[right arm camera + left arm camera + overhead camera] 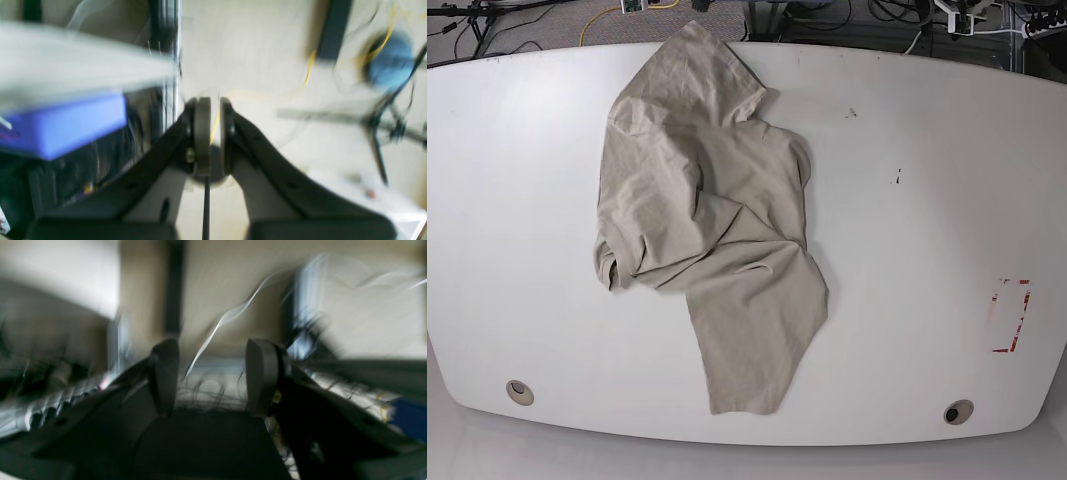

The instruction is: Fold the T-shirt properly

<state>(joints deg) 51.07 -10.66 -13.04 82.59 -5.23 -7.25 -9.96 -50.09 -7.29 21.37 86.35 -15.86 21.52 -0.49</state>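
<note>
The beige T-shirt (707, 230) lies crumpled on the white table (927, 200) in the base view, left of the middle. One part reaches the far edge and a long flap runs toward the front edge. My left gripper shows at the top right of the base view. In the blurred left wrist view my left gripper (213, 376) is open and empty, with a wide gap between its fingers, and faces the room. In the blurred right wrist view my right gripper (214, 133) has its fingers nearly together with only a thin slit and holds nothing. The T-shirt is in neither wrist view.
A red marking (1012, 315) sits on the table's right side. Two round holes (519, 392) (958, 411) lie near the front edge. Cables and gear (967, 15) lie beyond the far edge. A blue box (63, 123) shows in the right wrist view.
</note>
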